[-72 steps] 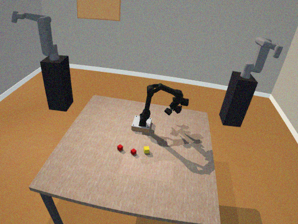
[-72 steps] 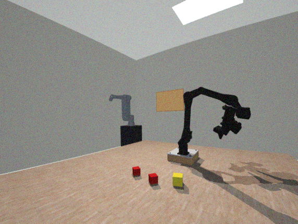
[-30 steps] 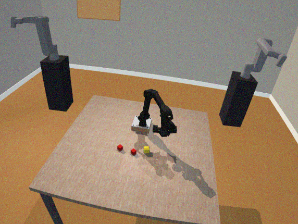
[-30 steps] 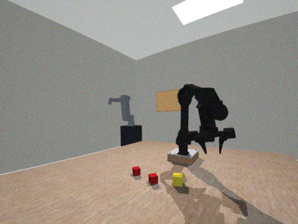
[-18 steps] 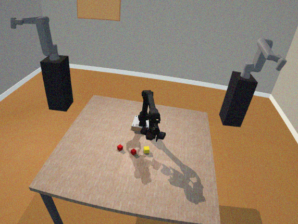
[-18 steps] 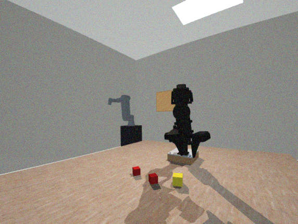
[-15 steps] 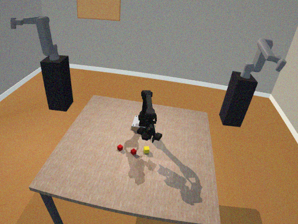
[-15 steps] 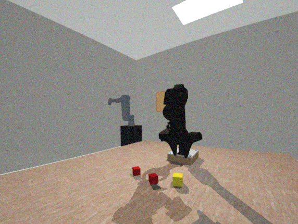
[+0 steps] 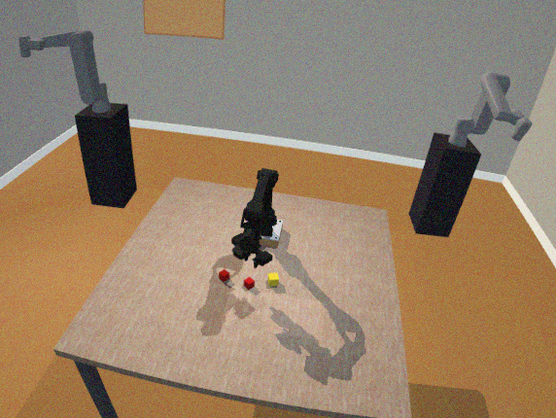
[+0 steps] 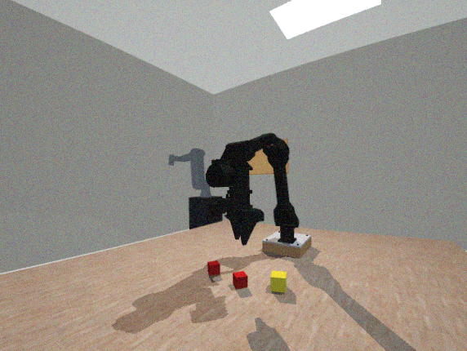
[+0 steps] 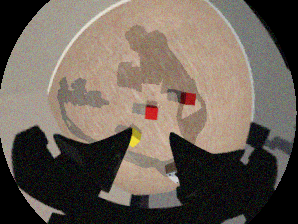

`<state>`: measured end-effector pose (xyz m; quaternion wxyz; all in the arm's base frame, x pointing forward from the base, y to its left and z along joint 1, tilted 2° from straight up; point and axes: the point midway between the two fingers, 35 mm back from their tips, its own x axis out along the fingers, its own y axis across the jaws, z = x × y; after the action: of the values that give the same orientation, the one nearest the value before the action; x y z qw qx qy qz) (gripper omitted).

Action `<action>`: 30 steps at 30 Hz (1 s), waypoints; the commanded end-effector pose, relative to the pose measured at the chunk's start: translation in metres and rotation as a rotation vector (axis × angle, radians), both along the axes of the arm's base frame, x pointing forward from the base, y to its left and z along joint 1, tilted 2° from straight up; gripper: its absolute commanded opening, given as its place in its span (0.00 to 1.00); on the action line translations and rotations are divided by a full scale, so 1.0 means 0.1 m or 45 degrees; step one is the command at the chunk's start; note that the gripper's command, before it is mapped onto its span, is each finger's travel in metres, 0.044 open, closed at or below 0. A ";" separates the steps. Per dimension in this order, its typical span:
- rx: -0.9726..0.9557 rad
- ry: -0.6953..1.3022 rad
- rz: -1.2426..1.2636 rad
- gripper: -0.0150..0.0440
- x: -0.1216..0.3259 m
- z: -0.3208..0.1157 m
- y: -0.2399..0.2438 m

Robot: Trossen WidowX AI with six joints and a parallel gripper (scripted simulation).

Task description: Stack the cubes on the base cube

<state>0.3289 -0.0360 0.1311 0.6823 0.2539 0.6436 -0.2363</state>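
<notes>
The yellow base cube [image 9: 273, 279] [image 10: 278, 282] [image 11: 135, 138] stands on the table; in the wrist view a finger partly hides it. One loose red cube [image 9: 249, 283] [image 10: 240, 280] [image 11: 151, 113] lies beside it, in the middle of the row. The other loose red cube [image 9: 224, 275] [image 10: 213, 268] [image 11: 188, 98] lies at the left end of the row in the top and exterior views. Nothing is on top of the yellow cube. My gripper [image 10: 241, 242] [image 11: 150, 133] is open and empty, pointing down well above the table, between the arm's base and the red cubes.
The arm's base block [image 9: 271, 241] [image 10: 282, 249] stands behind the cubes on the wooden table [image 9: 160, 311] [image 10: 82, 294]. The arm's shadows fall around the cubes. Two grey arms on black pedestals [image 9: 108, 160] [image 9: 444, 187] stand beyond the table.
</notes>
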 end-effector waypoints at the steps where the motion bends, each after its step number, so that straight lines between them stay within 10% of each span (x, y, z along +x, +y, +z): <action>1: -0.009 0.002 0.006 0.70 0.03 -0.13 -0.02; 30: -0.009 0.002 0.006 0.70 0.07 -0.93 -0.02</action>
<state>0.3385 -0.0376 0.0479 0.6874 0.2550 0.6379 -0.2356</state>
